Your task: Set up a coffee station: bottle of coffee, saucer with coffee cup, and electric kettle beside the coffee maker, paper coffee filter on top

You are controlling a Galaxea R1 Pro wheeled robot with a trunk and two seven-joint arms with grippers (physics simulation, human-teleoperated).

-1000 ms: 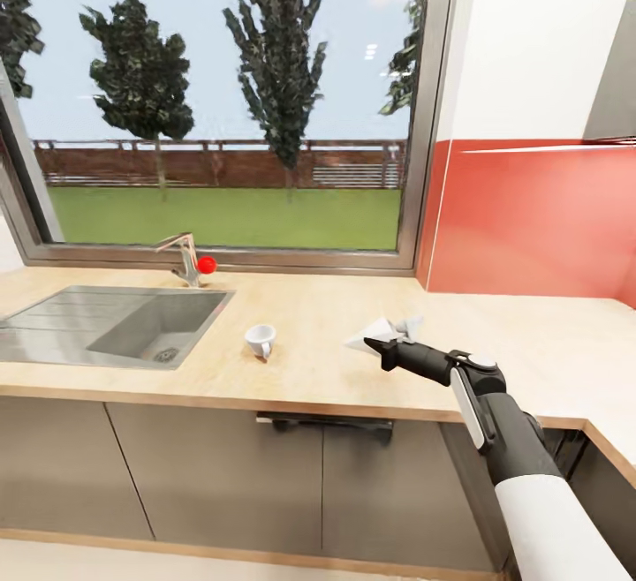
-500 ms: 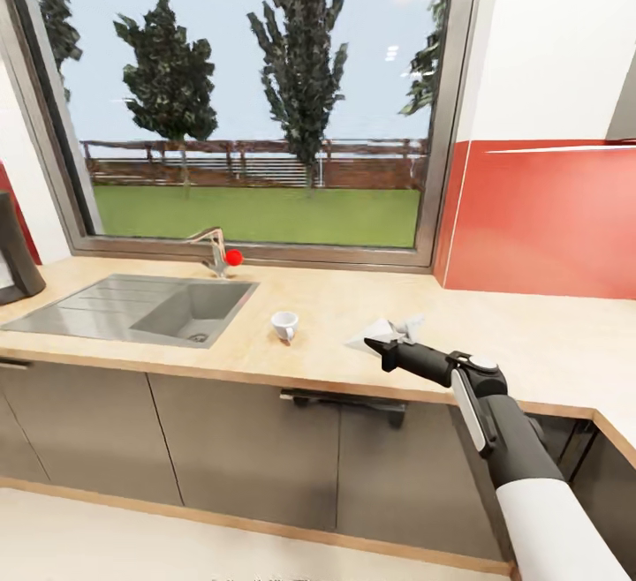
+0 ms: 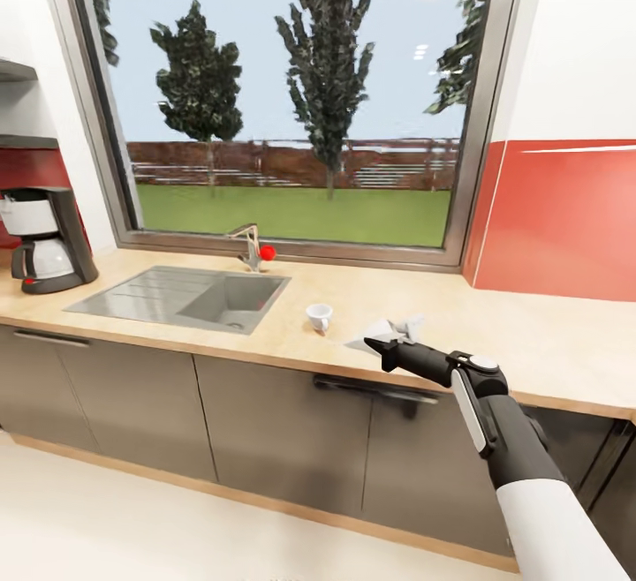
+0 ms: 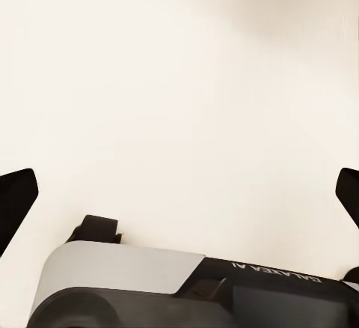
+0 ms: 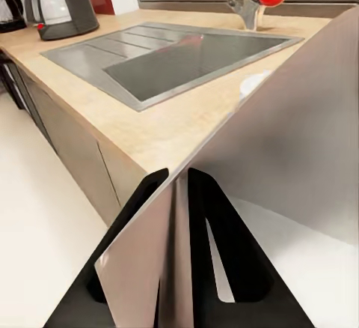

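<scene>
Paper filter (image 5: 299, 148) pinched between the fingers of the right gripper (image 3: 382, 347), fingers closed flat on a fold near one edge. Held in the air in front of the counter (image 3: 530, 343), just off its front edge, at about counter height. Edge grip probably chosen so the open body of the filter stays free for setting down on the coffee maker (image 3: 44, 241); a guess, not observed.

Orientation: in the head view, filter (image 3: 389, 330) reads as a pale wedge fanning up and away from the fingertips, towards the window (image 3: 300, 104). Long axis roughly in line with the fingers, narrow end outermost. In the right wrist view, sheet rises steeply and hides much of the scene beyond it.

Coffee maker at far left of counter, against the red wall panel, well apart from the filter, sink (image 3: 190, 297) lying between them. Carafe seated in it, upright. Dark object (image 5: 10, 6) beside it at the edge of the right wrist view, possibly the kettle; too cropped to confirm.

Coffee cup (image 3: 319, 317) alone on bare counter, between sink and filter, upright, no saucer under it. Tap (image 3: 252, 250) with red knob behind sink.

Left gripper (image 4: 179, 193): dark fingertips at opposite edges of the left wrist view, spread wide, nothing between them, pale floor beyond.

Judgement: carrying phase; filter placement not yet done.
</scene>
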